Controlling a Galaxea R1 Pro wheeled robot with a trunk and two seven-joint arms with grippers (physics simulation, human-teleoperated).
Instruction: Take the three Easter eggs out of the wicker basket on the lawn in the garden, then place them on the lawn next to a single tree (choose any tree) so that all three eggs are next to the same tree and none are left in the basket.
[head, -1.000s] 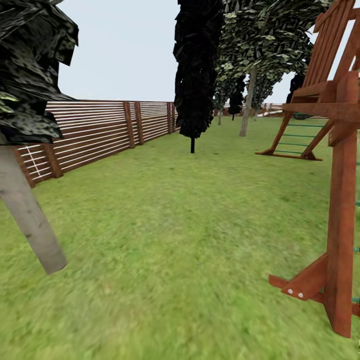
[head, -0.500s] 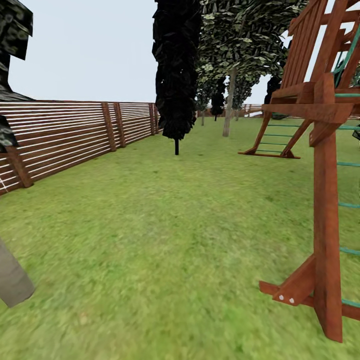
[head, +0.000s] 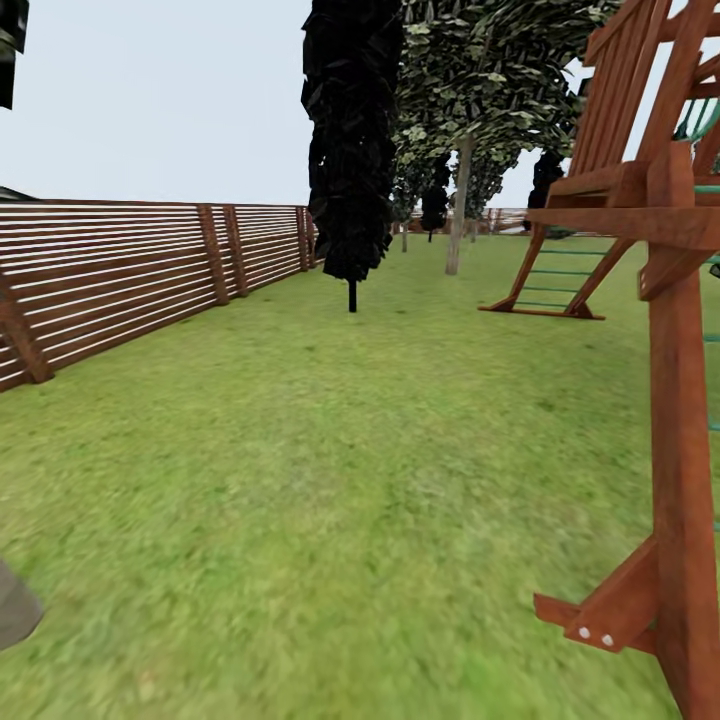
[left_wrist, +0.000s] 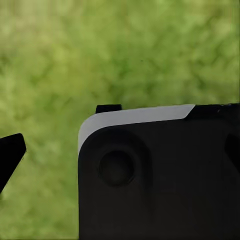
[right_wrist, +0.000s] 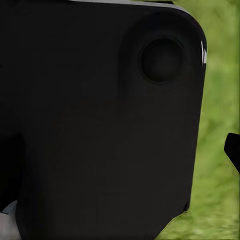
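Green grassy lawn (head: 330, 480) surrounds us; beyond the dark narrow cypress (head: 350, 140) stands a grey-trunked leafy tree (head: 458, 200). Our grippers are open.

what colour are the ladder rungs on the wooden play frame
Green, set between reddish-brown wooden rails; the ladder rungs show best in the head view.
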